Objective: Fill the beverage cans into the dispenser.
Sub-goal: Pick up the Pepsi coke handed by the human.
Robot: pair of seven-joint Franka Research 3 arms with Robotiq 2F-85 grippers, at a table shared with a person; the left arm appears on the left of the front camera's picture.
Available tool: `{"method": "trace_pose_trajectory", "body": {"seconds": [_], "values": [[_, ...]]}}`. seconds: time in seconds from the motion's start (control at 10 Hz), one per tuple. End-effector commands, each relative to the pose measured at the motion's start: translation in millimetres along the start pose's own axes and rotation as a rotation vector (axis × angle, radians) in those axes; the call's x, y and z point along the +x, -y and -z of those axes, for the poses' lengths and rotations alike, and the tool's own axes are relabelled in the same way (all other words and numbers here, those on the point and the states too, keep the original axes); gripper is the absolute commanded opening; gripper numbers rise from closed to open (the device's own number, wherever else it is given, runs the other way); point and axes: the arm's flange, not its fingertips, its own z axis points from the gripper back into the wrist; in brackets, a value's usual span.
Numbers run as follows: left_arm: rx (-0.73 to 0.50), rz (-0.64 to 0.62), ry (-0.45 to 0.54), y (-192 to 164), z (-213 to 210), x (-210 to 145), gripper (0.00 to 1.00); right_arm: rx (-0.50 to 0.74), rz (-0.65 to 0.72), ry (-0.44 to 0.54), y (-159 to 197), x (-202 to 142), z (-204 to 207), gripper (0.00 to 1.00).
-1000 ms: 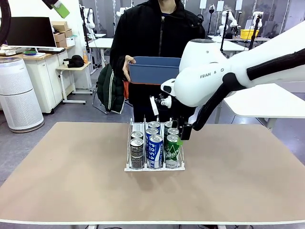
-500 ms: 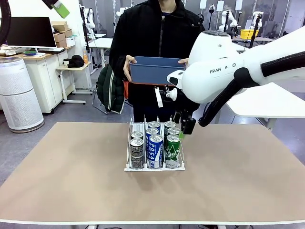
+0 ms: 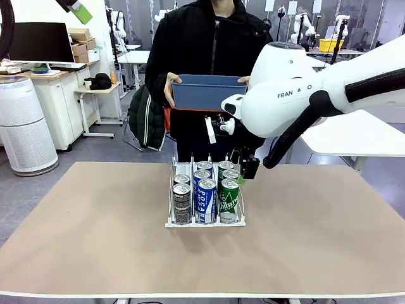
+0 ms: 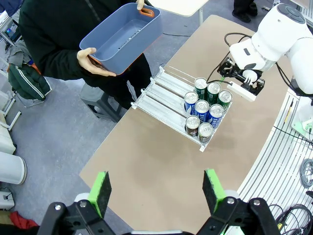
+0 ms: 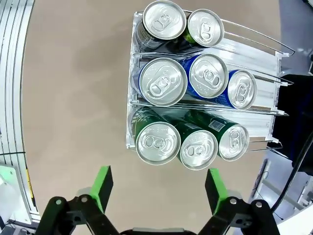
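Observation:
The dispenser (image 3: 204,222) stands mid-table with beverage cans in its three lanes: dark ones (image 3: 181,201) on the left, blue-and-white ones (image 3: 207,201) in the middle, green ones (image 3: 229,200) on the right. My right gripper (image 3: 245,170) hangs open and empty just above and beside the green lane. From the right wrist, its fingers (image 5: 159,191) straddle bare table next to the green cans (image 5: 157,143), with the rack's free lane ends (image 5: 261,58) beyond. My left gripper (image 4: 155,193) is open and empty, high above the table, looking down on the dispenser (image 4: 161,95) and cans (image 4: 205,110).
A person at the far edge holds an empty blue bin (image 3: 205,92) in both hands, above and behind the rack; the bin (image 4: 122,36) also shows from the left wrist. The tan table (image 3: 95,240) has free room on both sides of the rack.
My right arm has barely moved beside the green lane; the gripper stays open. The person has kept the blue bin at about the same height. The cans have not moved.

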Motion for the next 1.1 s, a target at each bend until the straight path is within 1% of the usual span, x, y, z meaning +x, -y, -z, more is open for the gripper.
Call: {"method": "trace_pose_trajectory", "body": {"seconds": [0.0,0.3,0.4,0.5,0.6,0.7,0.8,0.9,1.0], "values": [[0.003,-0.002,0.005,-2,1,-1,1.0,0.009,-0.001,-0.003,2,1,0,1.0],[0.003,-0.002,0.005,-2,1,-1,1.0,0.0,0.0,0.0,0,0,0,1.0],[0.003,-0.002,0.005,-2,1,-1,1.0,0.043,0.159,0.04,-11,-2,-24,1.0],[0.003,-0.002,0.005,-2,1,-1,1.0,0.016,0.266,0.056,1,-9,-47,1.0],[0.003,-0.002,0.005,-2,1,-1,1.0,-0.03,0.391,0.112,-1,-5,-67,1.0],[0.003,-0.002,0.005,-2,1,-1,1.0,-0.044,0.438,0.136,-13,-6,-96,1.0],[0.003,-0.002,0.005,-2,1,-1,1.0,-0.046,0.441,0.158,-2,-26,-133,1.0],[0.003,-0.002,0.005,-2,1,-1,1.0,-0.085,0.467,0.168,4,-34,-167,1.0],[0.003,-0.002,0.005,-2,1,-1,1.0,-0.085,0.52,0.177,-6,-33,-200,1.0]]}}
